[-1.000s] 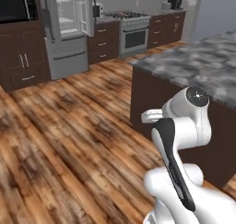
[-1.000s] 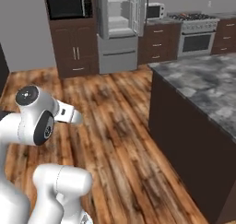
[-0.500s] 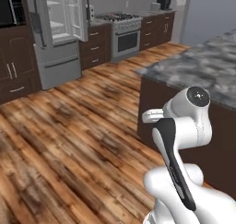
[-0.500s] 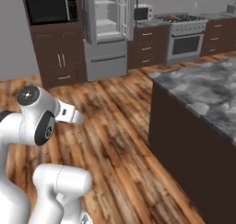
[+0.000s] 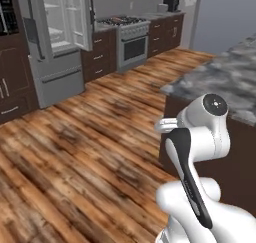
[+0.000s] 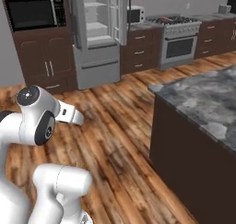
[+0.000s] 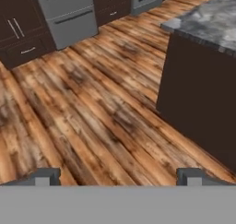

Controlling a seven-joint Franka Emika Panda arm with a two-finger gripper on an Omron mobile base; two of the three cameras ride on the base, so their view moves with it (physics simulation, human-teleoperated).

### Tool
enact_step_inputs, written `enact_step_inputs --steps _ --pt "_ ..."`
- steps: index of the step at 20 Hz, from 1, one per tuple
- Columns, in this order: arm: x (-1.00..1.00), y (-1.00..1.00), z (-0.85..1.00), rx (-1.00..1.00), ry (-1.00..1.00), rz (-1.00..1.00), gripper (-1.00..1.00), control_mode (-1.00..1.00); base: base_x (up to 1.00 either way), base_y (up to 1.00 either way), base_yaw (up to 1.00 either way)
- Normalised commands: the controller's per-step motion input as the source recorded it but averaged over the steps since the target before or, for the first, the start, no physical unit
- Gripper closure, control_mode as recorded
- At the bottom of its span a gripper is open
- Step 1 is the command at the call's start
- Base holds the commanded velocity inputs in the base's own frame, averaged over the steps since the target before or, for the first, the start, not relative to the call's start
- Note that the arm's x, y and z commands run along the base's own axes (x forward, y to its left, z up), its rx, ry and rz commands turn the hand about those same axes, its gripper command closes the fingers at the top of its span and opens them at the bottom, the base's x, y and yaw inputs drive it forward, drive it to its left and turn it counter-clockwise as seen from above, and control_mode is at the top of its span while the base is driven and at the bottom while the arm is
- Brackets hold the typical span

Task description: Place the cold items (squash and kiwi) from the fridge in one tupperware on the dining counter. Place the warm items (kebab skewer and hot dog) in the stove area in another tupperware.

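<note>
- The tall stainless-steel fridge (image 6: 99,36) stands at the far wall with its doors swung open and pale shelves showing. From this distance I cannot make out the squash or kiwi on them.
- The silver stove with dark burners (image 6: 177,36) sits further right along the wall. Any kebab skewer or hot dog near it is too small to tell.
- The dark-sided dining counter with a grey marbled stone top (image 6: 207,108) fills the right side. The near corner and visible stretch of its top carry no tupperware that I can see.
- The gripper (image 7: 117,176) hangs over the bare wooden plank floor (image 7: 87,112), jaws spread wide and holding nothing.
- Judgement: the task looks barely begun. No item appears packed, and all four foods remain to be fetched and sorted.
</note>
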Motion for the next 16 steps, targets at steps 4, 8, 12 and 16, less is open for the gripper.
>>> enact_step_inputs --steps 4,8,12,16 --pt "0.0 0.0 0.0 0.0 0.0 0.0 -1.0 1.0 1.0 0.27 -0.19" --pt "0.0 0.0 0.0 0.0 0.0 0.0 -1.0 1.0 1.0 0.53 -0.27" --pt "0.0 0.0 0.0 0.0 0.0 0.0 -1.0 1.0 1.0 0.51 -0.31" --pt "0.0 0.0 0.0 0.0 0.0 0.0 -1.0 1.0 1.0 0.53 -0.38"
